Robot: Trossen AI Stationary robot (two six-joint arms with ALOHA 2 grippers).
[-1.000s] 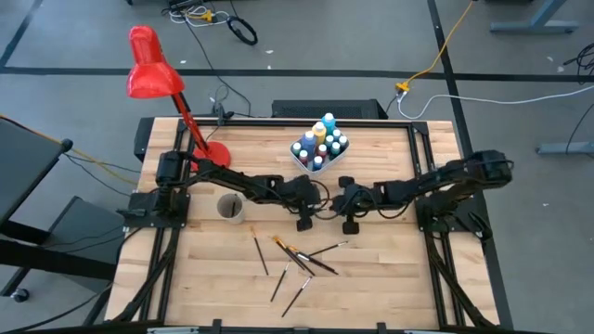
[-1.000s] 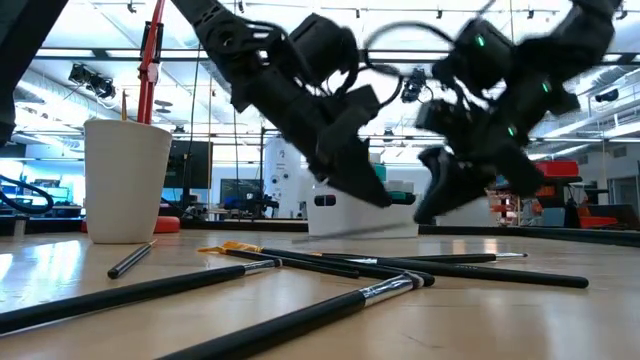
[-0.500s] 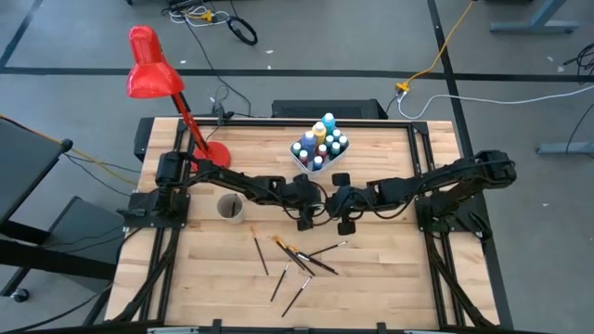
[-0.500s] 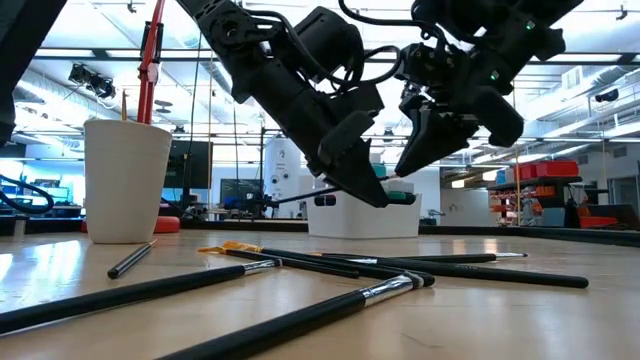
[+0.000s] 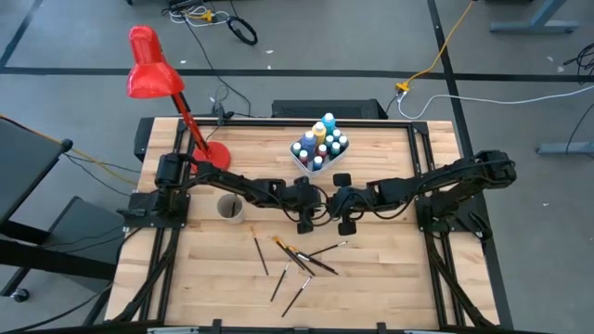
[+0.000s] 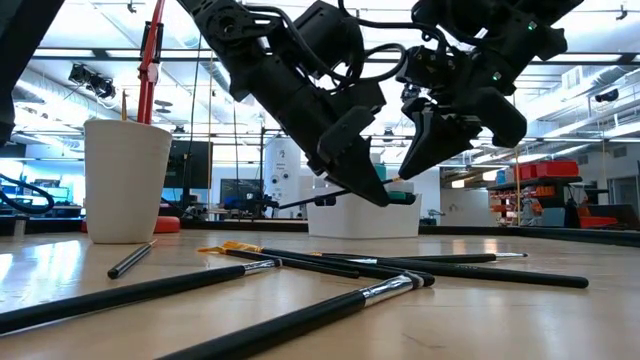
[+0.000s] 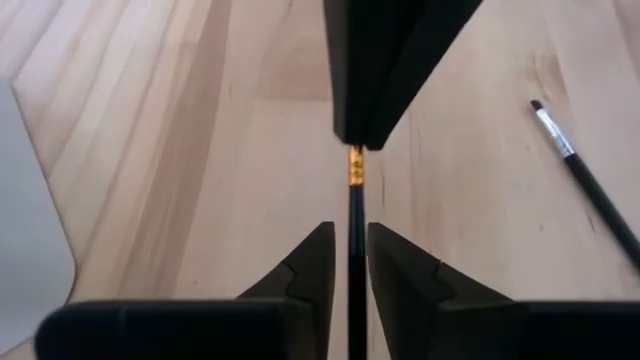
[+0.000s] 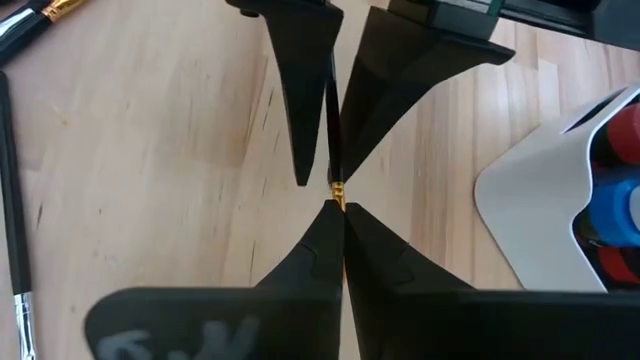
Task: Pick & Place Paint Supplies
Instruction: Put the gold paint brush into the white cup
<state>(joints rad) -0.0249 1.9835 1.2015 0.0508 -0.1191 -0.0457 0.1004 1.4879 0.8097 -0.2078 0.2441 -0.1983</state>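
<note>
A thin dark-handled paintbrush (image 6: 330, 196) hangs in the air over the table's middle, nearly level, between my two grippers. My left gripper (image 5: 306, 219) is closing on its handle. My right gripper (image 5: 344, 221) faces it and is shut on the brush's end just past the gold ferrule (image 7: 355, 165). Several more paintbrushes (image 5: 297, 260) lie flat on the wood nearer the front edge. The small paint bottles (image 5: 319, 146) stand upright, packed in a white tray (image 5: 302, 160) toward the far edge. My left gripper has the paintbrush's dark handle (image 7: 356, 235) between its two fingers, a short way behind the ferrule. The fingers slant down from the table's left and lie along the brush, which is lifted clear. My right gripper pinches the brush's end beside the gold ferrule (image 8: 337, 195) between its fingertips (image 8: 322, 232). It slants down from the table's right, meeting the left gripper tip to tip.
A beige cup (image 5: 229, 207) stands left of the grippers, with one brush handle showing above its rim (image 6: 124, 105). A red desk lamp (image 5: 153, 74) has its base (image 5: 215, 155) at the far left.
My right gripper has swung up and toward the table's left with the brush's ferrule end in its fingertips. My left gripper has stayed at the same height while closing around the paintbrush. Both have barely moved in the last half second.
</note>
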